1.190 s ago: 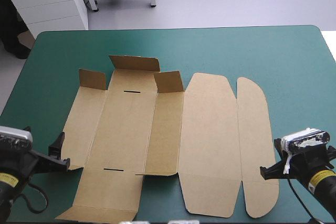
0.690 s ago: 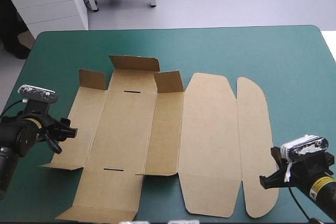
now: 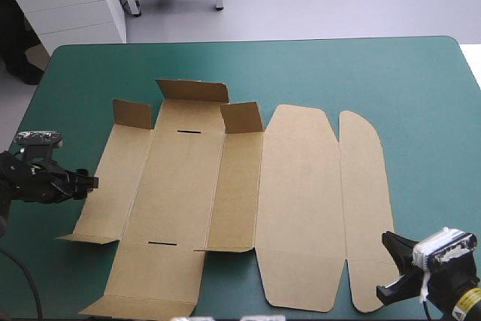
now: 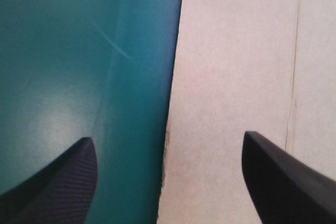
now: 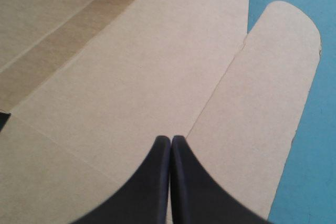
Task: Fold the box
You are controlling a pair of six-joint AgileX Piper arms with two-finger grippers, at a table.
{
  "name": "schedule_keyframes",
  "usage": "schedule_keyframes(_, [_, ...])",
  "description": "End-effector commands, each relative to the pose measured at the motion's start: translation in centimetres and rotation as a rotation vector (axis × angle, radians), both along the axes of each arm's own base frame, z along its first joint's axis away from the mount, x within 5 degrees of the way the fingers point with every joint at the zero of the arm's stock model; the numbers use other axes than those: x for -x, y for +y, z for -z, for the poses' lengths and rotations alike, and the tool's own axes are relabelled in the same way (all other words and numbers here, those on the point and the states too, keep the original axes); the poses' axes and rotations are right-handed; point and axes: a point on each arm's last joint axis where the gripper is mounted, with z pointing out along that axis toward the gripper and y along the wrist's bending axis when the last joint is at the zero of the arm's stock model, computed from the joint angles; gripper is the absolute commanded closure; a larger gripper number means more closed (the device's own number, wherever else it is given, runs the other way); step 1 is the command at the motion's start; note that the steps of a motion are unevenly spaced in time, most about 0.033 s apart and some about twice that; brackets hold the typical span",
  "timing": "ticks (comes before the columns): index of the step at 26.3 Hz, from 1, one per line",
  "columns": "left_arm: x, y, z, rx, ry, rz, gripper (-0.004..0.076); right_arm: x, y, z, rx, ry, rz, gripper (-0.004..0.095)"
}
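The left pincer (image 4: 167, 139) stands wide open with nothing in it. The box's left edge runs between its black fingers (image 4: 283, 182), one over the brown board and the other over the teal-green cover (image 4: 63, 51). The right pincer (image 5: 171, 141) is closed to a point and empty. It hovers over the box's near right corner and points toward the far edge. The box (image 3: 225, 201) lies as a flat sheet across the middle of the worktop (image 3: 338, 73), its long axis left to right. Its rounded flap (image 3: 368, 208) is at the right end. Three short flaps (image 3: 242, 116) on the far side tilt up.
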Motion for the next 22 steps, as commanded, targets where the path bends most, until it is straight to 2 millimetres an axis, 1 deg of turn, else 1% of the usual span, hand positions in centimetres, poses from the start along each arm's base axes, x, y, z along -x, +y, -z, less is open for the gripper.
schedule_keyframes(1, [-0.5, -0.3, -0.2, 0.038, -0.010, 0.060, 0.0180, 1.3, -0.7, -1.3, -0.072, -0.115, -0.017, 0.0928])
schedule_keyframes(5, [-1.3, 0.2, 1.7, 0.045, 0.091, 0.080, 0.0180, 2.5, -1.3, -1.4, -0.097, -0.178, -0.030, 0.0928])
schedule_keyframes(8, [-1.9, 0.2, 2.8, 0.082, 0.145, 0.080, 0.0180, 3.2, -1.6, -1.4, -0.114, -0.221, -0.046, 0.0928])
schedule_keyframes(11, [-2.1, 0.3, 3.4, 0.091, 0.176, 0.083, 0.0180, 3.6, -1.6, -1.4, -0.109, -0.243, -0.079, 0.0928])
schedule_keyframes(16, [-1.8, 0.8, 4.3, 0.042, 0.198, 0.060, 0.0180, 3.8, -1.2, -1.4, -0.090, -0.260, -0.133, 0.0928])
schedule_keyframes(20, [-2.4, -0.2, 5.8, 0.155, 0.248, 0.083, 0.0180, 3.8, -1.2, -1.4, -0.087, -0.262, -0.136, 0.0928])
schedule_keyframes(21, [-2.5, -0.7, 6.1, 0.192, 0.265, 0.101, 0.0180, 3.8, -1.2, -1.4, -0.087, -0.262, -0.136, 0.0928])
schedule_keyframes(22, [-2.6, -1.6, 6.4, 0.262, 0.303, 0.146, 0.0180, 3.8, -1.2, -1.4, -0.087, -0.262, -0.136, 0.0928])
